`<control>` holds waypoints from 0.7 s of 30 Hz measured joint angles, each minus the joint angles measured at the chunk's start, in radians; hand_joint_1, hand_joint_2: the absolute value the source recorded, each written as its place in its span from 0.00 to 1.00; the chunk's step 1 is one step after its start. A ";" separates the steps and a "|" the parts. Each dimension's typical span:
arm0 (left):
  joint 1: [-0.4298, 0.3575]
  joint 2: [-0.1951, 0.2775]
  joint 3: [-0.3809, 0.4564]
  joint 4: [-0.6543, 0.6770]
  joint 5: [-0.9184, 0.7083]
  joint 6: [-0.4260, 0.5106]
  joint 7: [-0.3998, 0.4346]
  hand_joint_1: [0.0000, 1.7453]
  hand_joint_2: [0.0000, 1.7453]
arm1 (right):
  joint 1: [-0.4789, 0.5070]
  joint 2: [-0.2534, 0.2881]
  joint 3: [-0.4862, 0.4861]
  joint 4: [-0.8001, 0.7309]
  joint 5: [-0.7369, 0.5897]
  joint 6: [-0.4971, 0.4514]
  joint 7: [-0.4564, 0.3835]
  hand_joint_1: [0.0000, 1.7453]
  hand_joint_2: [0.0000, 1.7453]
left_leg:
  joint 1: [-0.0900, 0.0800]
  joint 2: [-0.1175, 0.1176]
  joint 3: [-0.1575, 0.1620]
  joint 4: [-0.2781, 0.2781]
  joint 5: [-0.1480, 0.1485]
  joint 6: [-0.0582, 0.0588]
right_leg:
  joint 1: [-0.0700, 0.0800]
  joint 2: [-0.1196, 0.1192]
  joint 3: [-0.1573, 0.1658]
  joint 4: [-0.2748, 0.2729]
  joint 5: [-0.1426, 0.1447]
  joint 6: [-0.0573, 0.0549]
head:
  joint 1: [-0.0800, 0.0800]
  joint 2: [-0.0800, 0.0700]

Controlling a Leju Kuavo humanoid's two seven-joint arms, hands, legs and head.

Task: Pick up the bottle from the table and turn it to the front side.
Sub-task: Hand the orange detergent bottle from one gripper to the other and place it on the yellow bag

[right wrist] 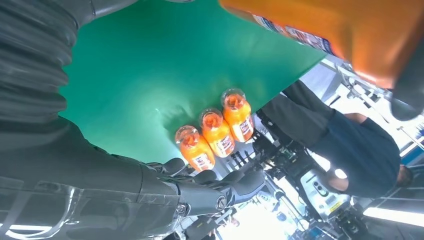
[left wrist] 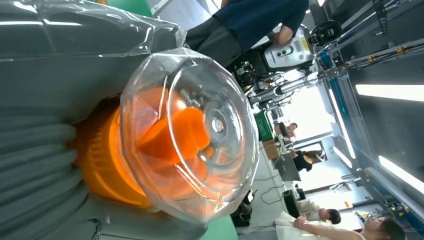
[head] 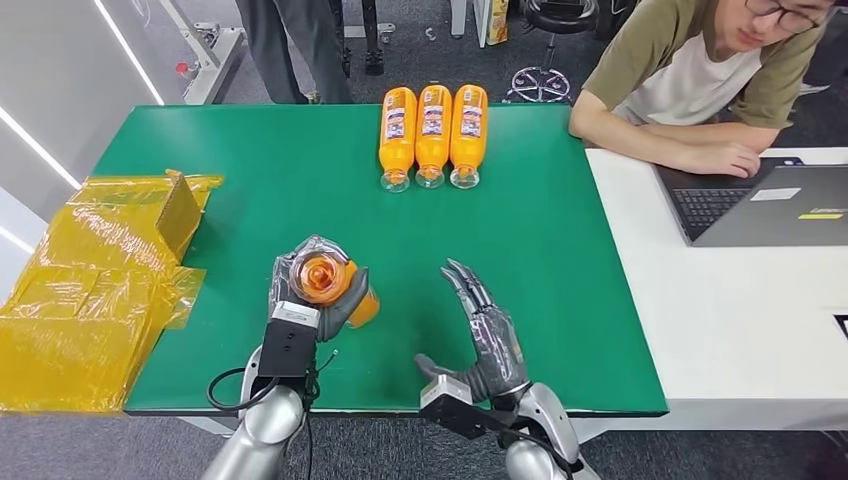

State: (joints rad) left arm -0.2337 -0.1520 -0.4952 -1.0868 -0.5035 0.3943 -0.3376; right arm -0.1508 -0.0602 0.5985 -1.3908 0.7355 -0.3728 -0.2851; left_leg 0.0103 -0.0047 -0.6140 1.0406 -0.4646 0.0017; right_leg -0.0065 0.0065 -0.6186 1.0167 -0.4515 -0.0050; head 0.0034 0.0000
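- You have the green table [head: 300,190] filling the middle of the head view, with a white desk [head: 740,310] on the right where a person [head: 700,70] leans beside a laptop [head: 770,205].
- At the left edge lies a heap of yellow packaging [head: 90,290].
- Three orange bottles [head: 433,135] lie side by side at top centre, touching, labels up.
- Your task bottle [head: 325,282] is at lower centre-left, lifted off the cloth with its clear cap toward the camera.
- The left hand [head: 300,300] has its fingers clamped around that bottle.
- The right hand [head: 485,335] stands just beside it at lower centre, holding nothing, fingers spread and pointing away from you.
- By my reading, the pick-up is done; the turn to the front side is left, and you cannot tell yet which way the label faces.
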 joint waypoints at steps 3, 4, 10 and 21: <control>0.000 0.007 0.000 0.000 -0.060 0.046 0.029 1.00 1.00 | 0.003 0.005 0.000 -0.002 -0.007 -0.006 -0.005 0.00 1.00 | 0.000 0.000 0.000 0.000 0.000 0.000 | 0.000 0.000 0.000 0.000 0.000 0.000 | 0.000 0.000; 0.000 0.013 0.000 0.000 -0.132 0.090 0.066 1.00 1.00 | 0.005 0.007 0.000 -0.003 -0.012 -0.008 -0.008 0.00 1.00 | 0.000 0.000 0.000 0.000 0.000 0.000 | 0.000 0.000 0.000 0.000 0.000 0.000 | 0.000 0.000; 0.023 0.121 0.066 -0.036 -0.793 0.181 0.346 1.00 1.00 | 0.021 0.026 0.007 -0.037 -0.033 -0.008 -0.009 0.00 1.00 | 0.001 0.001 0.001 -0.001 0.000 -0.001 | 0.000 0.001 0.000 0.001 -0.001 -0.001 | 0.000 0.000; 0.005 0.493 0.181 -0.017 -1.060 0.016 0.345 1.00 1.00 | 0.038 0.070 0.009 -0.080 -0.052 0.033 -0.044 0.00 1.00 | 0.002 0.002 0.002 -0.002 0.000 -0.005 | 0.002 0.002 -0.001 0.004 -0.003 -0.006 | 0.000 0.000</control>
State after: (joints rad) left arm -0.2283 0.3413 -0.3138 -1.1036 -1.5636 0.4100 0.0072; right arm -0.1127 0.0096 0.6073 -1.4703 0.6833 -0.3395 -0.3294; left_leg 0.0120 -0.0030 -0.6116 1.0388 -0.4644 -0.0033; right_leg -0.0049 0.0083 -0.6196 1.0209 -0.4547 -0.0110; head 0.0033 0.0000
